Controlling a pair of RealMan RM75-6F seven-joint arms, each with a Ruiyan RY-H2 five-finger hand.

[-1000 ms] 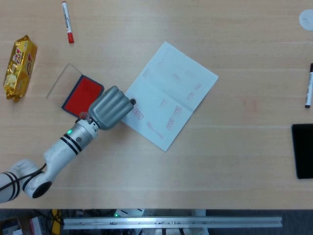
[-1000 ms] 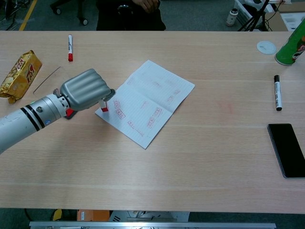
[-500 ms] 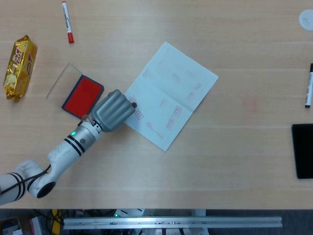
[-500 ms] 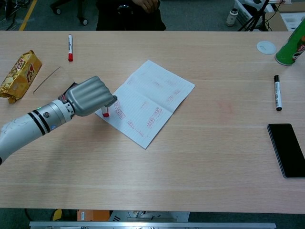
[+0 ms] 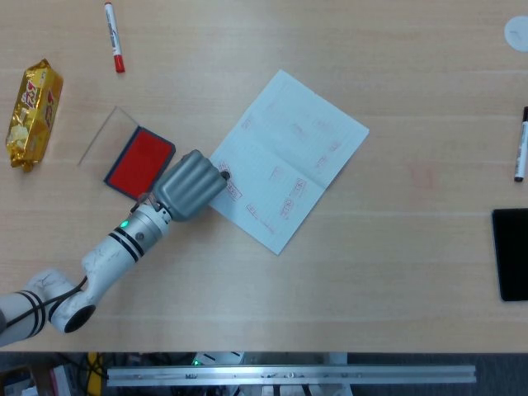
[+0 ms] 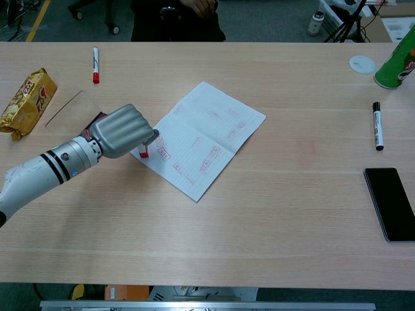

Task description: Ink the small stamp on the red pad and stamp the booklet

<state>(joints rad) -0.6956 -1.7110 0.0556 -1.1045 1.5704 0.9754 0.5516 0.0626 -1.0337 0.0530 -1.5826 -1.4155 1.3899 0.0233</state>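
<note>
My left hand (image 5: 190, 185) (image 6: 122, 131) grips the small stamp (image 6: 144, 152), whose red and white base shows under the curled fingers. The stamp's base sits down on the near left corner of the open booklet (image 5: 289, 157) (image 6: 206, 135), a pale lined sheet lying at a slant with several red stamp marks on it. The red ink pad (image 5: 138, 160) lies in its dark tray just left of the hand; in the chest view the hand hides nearly all of it. My right hand is in neither view.
A clear lid (image 5: 106, 137) lies beside the pad. A gold snack packet (image 5: 33, 111) and a red marker (image 5: 114, 37) are at far left. A black marker (image 6: 377, 126), a phone (image 6: 390, 203), a white cap (image 6: 362, 63) and a green can (image 6: 398, 59) stand at the right.
The left hand has moved a little toward me and lowered, bringing the stamp down onto the booklet's near left corner. Over the last half second it has hardly moved.
</note>
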